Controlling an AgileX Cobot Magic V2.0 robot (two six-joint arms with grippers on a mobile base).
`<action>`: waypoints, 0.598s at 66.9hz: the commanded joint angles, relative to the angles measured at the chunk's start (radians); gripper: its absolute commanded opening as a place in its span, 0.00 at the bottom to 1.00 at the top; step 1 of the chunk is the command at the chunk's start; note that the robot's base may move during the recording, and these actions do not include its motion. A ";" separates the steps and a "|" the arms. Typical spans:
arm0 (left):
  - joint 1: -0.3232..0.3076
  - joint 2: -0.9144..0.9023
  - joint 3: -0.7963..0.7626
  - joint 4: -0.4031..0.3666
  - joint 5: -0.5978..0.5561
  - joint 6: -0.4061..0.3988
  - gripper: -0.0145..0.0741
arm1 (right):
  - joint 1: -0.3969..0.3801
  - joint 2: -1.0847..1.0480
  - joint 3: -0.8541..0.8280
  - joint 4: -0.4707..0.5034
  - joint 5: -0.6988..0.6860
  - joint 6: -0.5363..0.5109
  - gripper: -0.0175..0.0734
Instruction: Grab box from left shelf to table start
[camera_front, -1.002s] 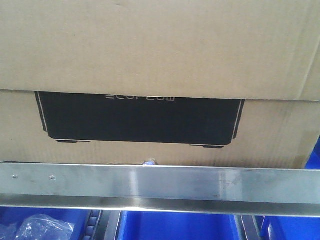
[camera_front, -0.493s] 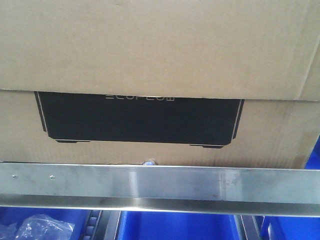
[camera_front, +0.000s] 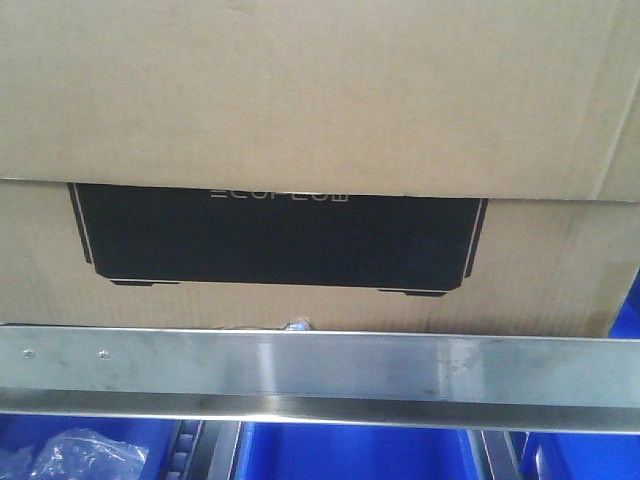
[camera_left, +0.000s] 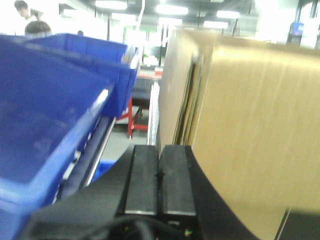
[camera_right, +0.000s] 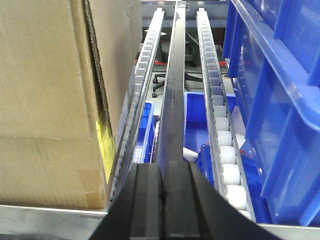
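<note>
- Warehouse hall with bright ceiling lights (camera_left: 170, 9) showed behind the rack in the left wrist view.
- Box (camera_front: 320, 90) sat on the shelf (camera_front: 320, 365) and filled the front view above the metal front rail.
- Black print (camera_front: 280, 235) with white lettering faced the camera; its top edge was cut off by an overhanging cardboard flap.
- Blue bins (camera_front: 350, 455) sat below the rail; the left one held a crumpled plastic bag (camera_front: 80, 455).
- Left gripper (camera_left: 158, 152): fingers pressed flat together, nothing between them. Box wall stood close on its right, blue bins on its left.
- Right gripper (camera_right: 163, 170): fingers likewise closed, empty. Box corner was on its left, roller tracks (camera_right: 220, 125) ran ahead, and a blue bin stood on its right.
</note>
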 joint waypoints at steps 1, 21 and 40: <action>0.001 0.020 -0.142 0.031 0.020 -0.003 0.05 | -0.002 -0.006 0.002 -0.001 -0.089 -0.003 0.26; 0.001 0.212 -0.502 0.050 0.376 -0.003 0.06 | -0.002 -0.006 0.002 -0.001 -0.089 -0.003 0.26; 0.001 0.372 -0.640 0.022 0.500 -0.003 0.57 | -0.002 -0.006 0.002 -0.001 -0.091 -0.003 0.26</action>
